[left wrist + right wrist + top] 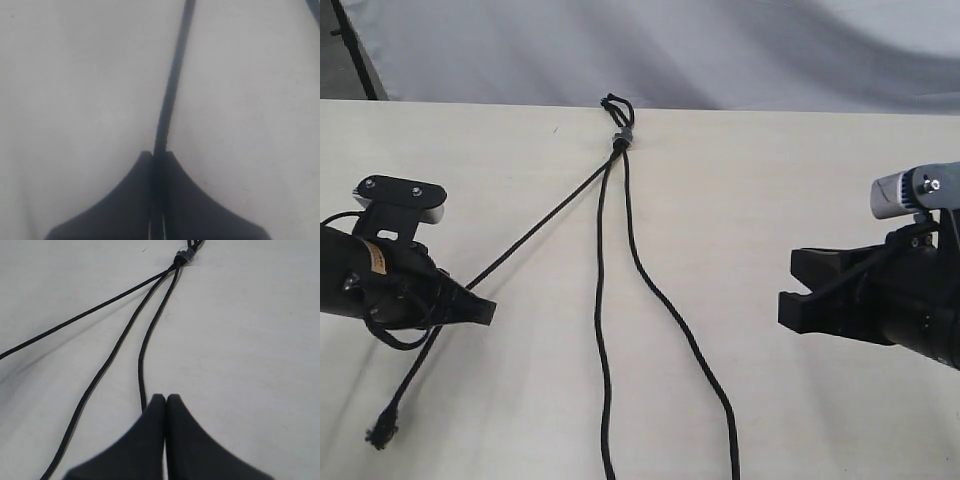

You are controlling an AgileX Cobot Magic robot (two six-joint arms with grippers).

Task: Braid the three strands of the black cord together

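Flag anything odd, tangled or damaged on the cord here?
Nothing is tangled or broken. Only an asymmetry stands out: the left strand runs taut off to the side, with the left gripper jaws shut on it. The middle strand and right strand lie slack. The left strand ends in a frayed knot. Nothing is braided yet.

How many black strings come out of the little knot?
3. The left string is pinched in the left gripper. The middle string lies straight down the table. The right string curves rightward. None seems hidden.
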